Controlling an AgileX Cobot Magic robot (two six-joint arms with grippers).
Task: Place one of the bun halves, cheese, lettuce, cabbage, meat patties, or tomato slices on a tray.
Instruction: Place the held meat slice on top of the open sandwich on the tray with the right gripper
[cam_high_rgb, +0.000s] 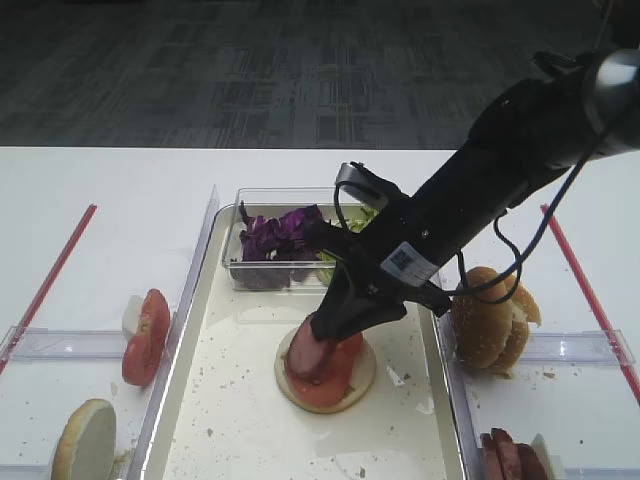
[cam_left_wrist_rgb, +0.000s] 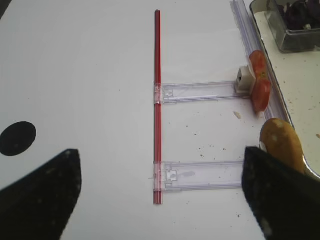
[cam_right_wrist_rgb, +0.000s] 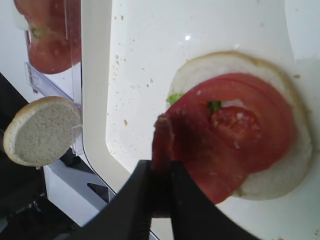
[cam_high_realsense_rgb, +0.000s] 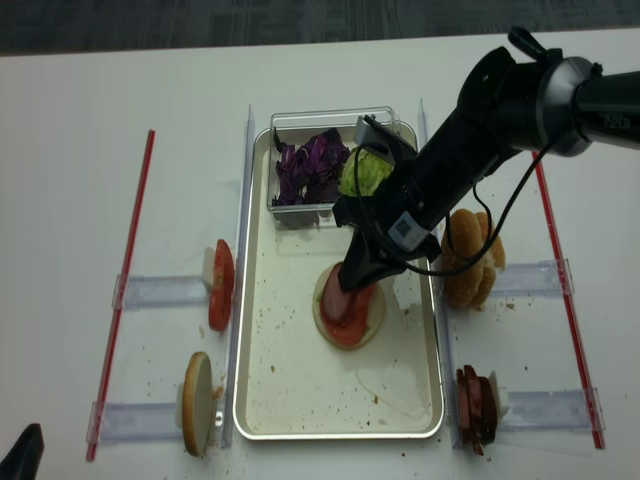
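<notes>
White table (cam_high_realsense_rgb: 80, 120), red strips on both sides. Left of the tray, clear holders: a bun half (cam_high_realsense_rgb: 197, 402) stands on edge in the near one, tomato slices (cam_high_realsense_rgb: 221, 284) stand upright in the far one. Left end effector (cam_left_wrist_rgb: 160, 190) shows in its own wrist view as two dark fingers spread wide apart over bare table, holding nothing. Tray (cam_high_realsense_rgb: 280, 400), cream with metal rim and crumbs, sits in the middle. At its far end a small clear plastic box (cam_high_realsense_rgb: 300, 215) holds purple cabbage (cam_high_realsense_rgb: 310, 165) on the left and green lettuce (cam_high_realsense_rgb: 365, 172) on the right. In the tray's middle lies a bun half cut face up (cam_right_wrist_rgb: 280, 175) with a tomato slice (cam_right_wrist_rgb: 260, 125) on top. Right end effector (cam_right_wrist_rgb: 161, 187) is closed tight on a meat patty (cam_right_wrist_rgb: 162, 137), pinching it on edge so it touches the tomato slice's rim. Right of the tray: bun halves (cam_high_realsense_rgb: 468, 262) stacked on edge in the far holder, more meat patties (cam_high_realsense_rgb: 476, 408) upright in the near one.
</notes>
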